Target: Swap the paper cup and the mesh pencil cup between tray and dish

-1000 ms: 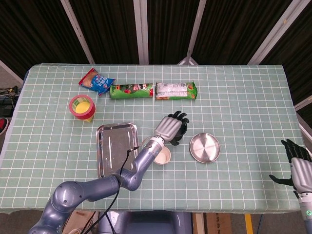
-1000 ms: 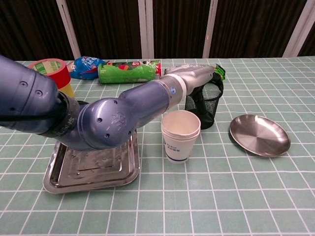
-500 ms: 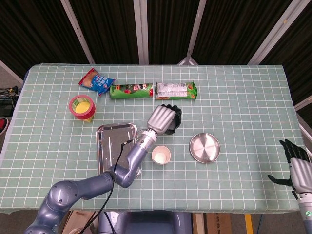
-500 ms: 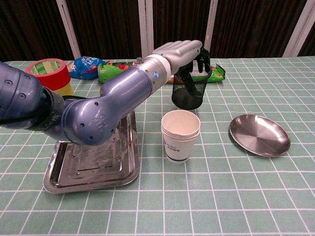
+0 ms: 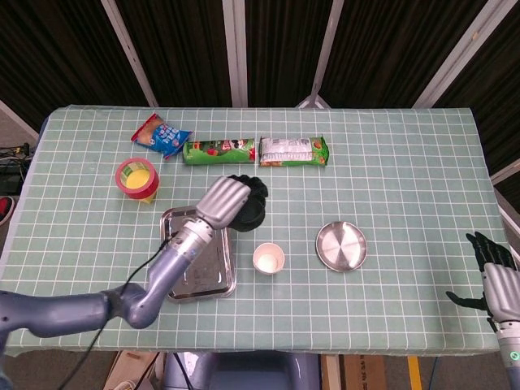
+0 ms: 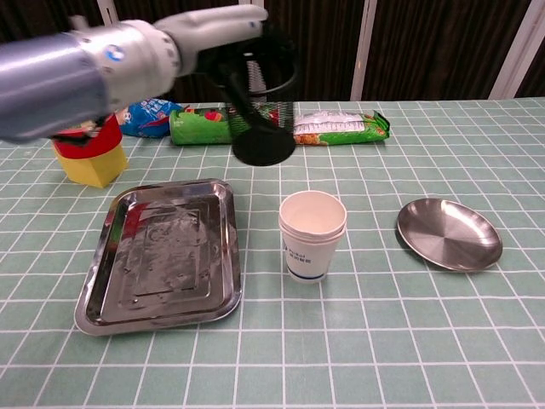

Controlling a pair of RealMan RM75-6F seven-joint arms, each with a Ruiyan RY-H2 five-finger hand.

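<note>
Half done at best | our left robot hand [image 5: 221, 200] grips the mesh pencil cup [image 6: 258, 109] aloft at the tray's [image 5: 185, 280] one o'clock | paper cup [image 5: 268, 259] sits on the worktop, dish [image 5: 340, 245] at its three o'clock | right robot hand [image 5: 497, 276] idle, fingers apart, holding nothing.

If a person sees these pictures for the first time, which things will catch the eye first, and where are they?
The eye goes first to the left robot hand, which holds a black mesh pencil cup in the air, above the table near the far end of the steel tray. Next comes the white paper cup, standing on the table between the tray and the round steel dish; both are bare.
</note>
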